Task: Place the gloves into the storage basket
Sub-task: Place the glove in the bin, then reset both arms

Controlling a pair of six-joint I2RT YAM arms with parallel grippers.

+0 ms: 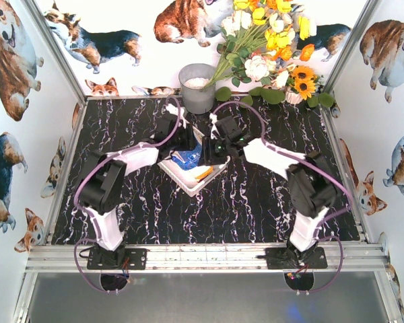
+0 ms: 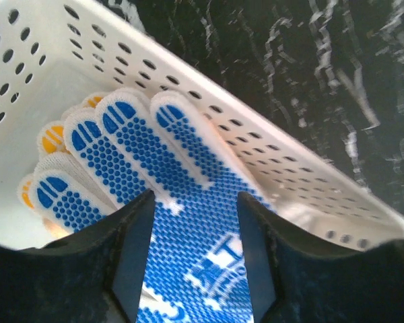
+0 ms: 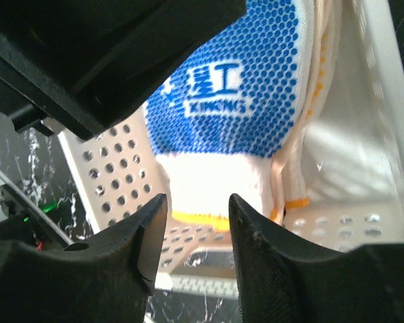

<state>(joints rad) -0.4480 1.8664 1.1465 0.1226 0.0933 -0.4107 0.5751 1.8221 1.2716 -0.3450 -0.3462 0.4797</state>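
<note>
The white storage basket (image 1: 186, 179) sits mid-table, with perforated walls (image 2: 209, 101) (image 3: 114, 182). A blue-dotted glove (image 2: 182, 202) lies on top inside it, also seen in the top view (image 1: 188, 158) and the right wrist view (image 3: 242, 87), its white cuff with yellow trim toward the right gripper. Orange-trimmed gloves (image 3: 310, 141) lie beneath it. My left gripper (image 2: 194, 232) is open just above the blue-dotted glove's palm. My right gripper (image 3: 196, 205) is open over the cuff end, holding nothing.
A grey metal bucket (image 1: 197, 87) stands at the back behind the basket. Artificial flowers (image 1: 269, 47) fill the back right. The left arm's body (image 3: 101, 54) hangs over the basket in the right wrist view. Corgi-print walls enclose the black marbled table (image 1: 256, 208).
</note>
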